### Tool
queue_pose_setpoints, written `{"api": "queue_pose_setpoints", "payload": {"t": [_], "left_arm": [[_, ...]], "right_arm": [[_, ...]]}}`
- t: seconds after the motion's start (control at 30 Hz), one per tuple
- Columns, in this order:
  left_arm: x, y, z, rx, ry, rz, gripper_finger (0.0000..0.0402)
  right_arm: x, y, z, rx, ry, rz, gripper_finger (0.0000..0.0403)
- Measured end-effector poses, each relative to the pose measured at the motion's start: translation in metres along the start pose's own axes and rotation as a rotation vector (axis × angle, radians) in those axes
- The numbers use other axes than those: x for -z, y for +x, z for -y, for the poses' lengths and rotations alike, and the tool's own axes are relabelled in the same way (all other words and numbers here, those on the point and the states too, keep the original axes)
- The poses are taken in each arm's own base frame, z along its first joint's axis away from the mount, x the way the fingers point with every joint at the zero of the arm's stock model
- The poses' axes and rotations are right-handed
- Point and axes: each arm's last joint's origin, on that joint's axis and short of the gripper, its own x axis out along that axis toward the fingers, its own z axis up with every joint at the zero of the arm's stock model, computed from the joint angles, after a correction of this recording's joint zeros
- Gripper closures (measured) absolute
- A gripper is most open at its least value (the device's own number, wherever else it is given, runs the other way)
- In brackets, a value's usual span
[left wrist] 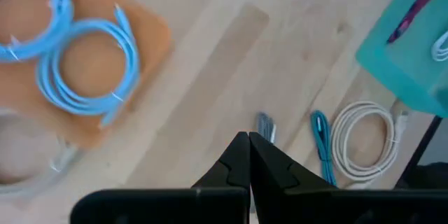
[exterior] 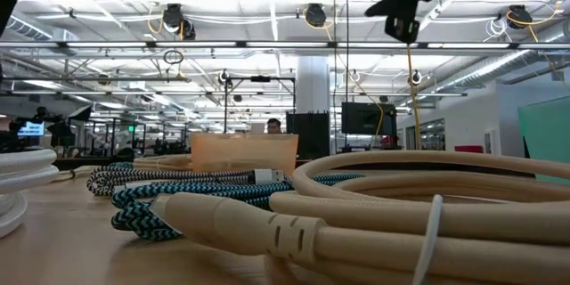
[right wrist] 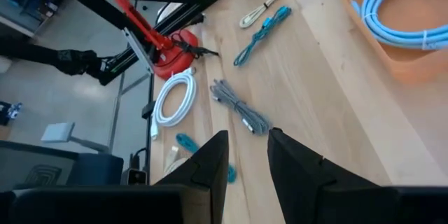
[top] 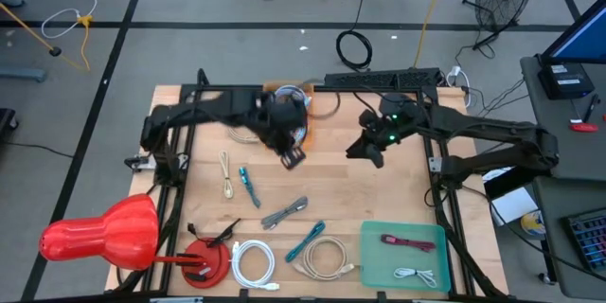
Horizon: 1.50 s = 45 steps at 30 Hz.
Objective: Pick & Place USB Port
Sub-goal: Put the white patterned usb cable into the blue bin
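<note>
Both arms up near the tabletop's far edge, nothing picked yet imo. Left gripper fingers together, empty; right gripper fingers apart, empty. Next: drop onto the grey bundled cable mid-tabletop.

Pale wooden desk, light grain. Orange shallow tray with coiled light-blue cables. Teal flat plastic tray at 5 o'clock of desk: maroon cable, white cable. Cream coiled cable; white coiled cable; grey bundled cable; teal-and-black braided cable, zigzag pattern. Red desk-lamp base; glossy red bulbous plastic form at 8 o'clock. Both arms black.
</note>
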Motion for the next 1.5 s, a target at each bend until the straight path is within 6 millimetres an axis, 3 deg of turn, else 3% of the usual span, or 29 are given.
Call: {"api": "queue_pose_setpoints", "payload": {"t": [0.27,0.47,0.6,0.8,1.07,1.17,1.5], "left_arm": [[0.046,0.03,0.049,-0.013,-0.021,-0.069,0.0401],[0.081,0.061,0.065,-0.143,-0.104,-0.057,0.0401],[0.104,0.094,0.072,-0.118,-0.151,-0.102,0.0393],[0.128,0.12,0.068,-0.174,-0.174,-0.126,0.0345],[0.129,0.139,0.061,-0.081,-0.173,-0.205,0.0205],[0.132,0.146,0.058,-0.073,-0.163,-0.213,0.0171],[0.15,0.175,0.04,-0.056,-0.137,-0.301,0.017]], "right_arm": [[0.013,-0.031,-0.013,0.001,0.002,-0.002,0.0312],[0.024,-0.04,-0.019,0.036,0.011,-0.026,0.0312],[0.029,-0.042,-0.022,0.065,0.004,-0.039,0.0312],[0.038,-0.04,-0.025,0.129,0.012,-0.089,0.0312],[0.043,-0.039,-0.027,0.169,0.013,-0.117,0.0312],[0.043,-0.039,-0.027,0.17,0.013,-0.117,0.0312],[0.043,-0.039,-0.027,0.17,0.017,-0.117,0.0312]]}}
